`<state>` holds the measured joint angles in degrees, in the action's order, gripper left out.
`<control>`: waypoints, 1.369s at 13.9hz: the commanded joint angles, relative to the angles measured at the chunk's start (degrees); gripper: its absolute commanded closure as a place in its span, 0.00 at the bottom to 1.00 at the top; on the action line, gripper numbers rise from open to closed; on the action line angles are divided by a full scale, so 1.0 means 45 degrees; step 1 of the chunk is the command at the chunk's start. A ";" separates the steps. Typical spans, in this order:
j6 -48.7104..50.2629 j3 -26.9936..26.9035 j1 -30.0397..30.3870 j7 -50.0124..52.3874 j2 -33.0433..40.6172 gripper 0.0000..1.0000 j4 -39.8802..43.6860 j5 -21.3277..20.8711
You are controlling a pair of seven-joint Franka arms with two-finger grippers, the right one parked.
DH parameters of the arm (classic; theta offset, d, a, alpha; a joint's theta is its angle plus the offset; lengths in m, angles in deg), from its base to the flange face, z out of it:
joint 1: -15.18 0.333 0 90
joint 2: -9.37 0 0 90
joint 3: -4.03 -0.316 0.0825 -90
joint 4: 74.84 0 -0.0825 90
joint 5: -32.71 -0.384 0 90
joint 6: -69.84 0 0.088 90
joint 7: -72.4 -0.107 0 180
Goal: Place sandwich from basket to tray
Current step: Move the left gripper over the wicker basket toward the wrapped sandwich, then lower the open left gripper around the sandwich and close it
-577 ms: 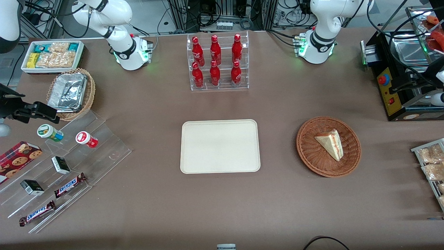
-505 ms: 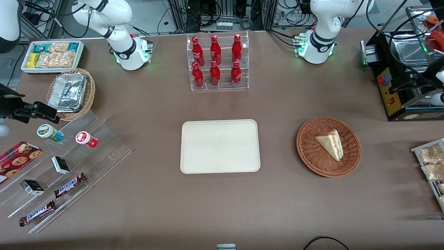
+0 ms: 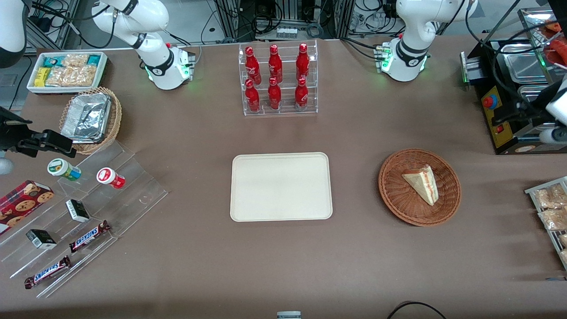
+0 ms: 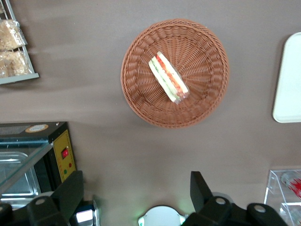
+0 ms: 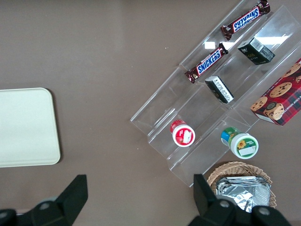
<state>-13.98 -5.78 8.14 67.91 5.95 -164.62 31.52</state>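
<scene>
The sandwich (image 3: 421, 184) (image 4: 168, 77), a pale wedge with red and green filling, lies in the round reddish-brown wicker basket (image 3: 394, 204) (image 4: 141, 99). The cream tray (image 3: 280, 186) (image 4: 288, 80) (image 5: 23, 127) sits flat at the table's middle, beside the basket, with nothing on it. My left gripper (image 4: 136, 193) hangs high over the table near the working arm's end. It is farther from the front camera than the basket and well apart from it. Its fingers (image 4: 70, 193) are spread open with only bare table between them.
A black machine with red buttons (image 3: 500, 119) (image 4: 37, 155) stands close by the gripper. A wire rack of snack packets (image 3: 549, 208) (image 4: 14, 42) is nearer the front camera. A clear rack of red bottles (image 3: 277, 79) stands farther back than the tray. Acrylic steps with snacks (image 3: 79, 208) lie toward the parked arm's end.
The working arm's parts at the edge of the front view have shifted slightly over the black machine. Sandwich, basket and tray have not moved.
</scene>
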 commanded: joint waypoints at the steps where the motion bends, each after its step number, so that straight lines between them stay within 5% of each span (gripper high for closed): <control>1: -0.1193 -0.0006 -0.0116 0.0487 -0.0117 0.00 -0.0963 -0.0263; 11: -0.9059 0.1087 -0.0136 0.6420 -0.0059 0.00 -0.7366 -0.0321; 19: -1.1489 0.1420 -0.0136 0.8594 -0.1111 0.00 -0.8447 -0.0341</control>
<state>-63.69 0.69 7.93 104.08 1.91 -202.29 31.29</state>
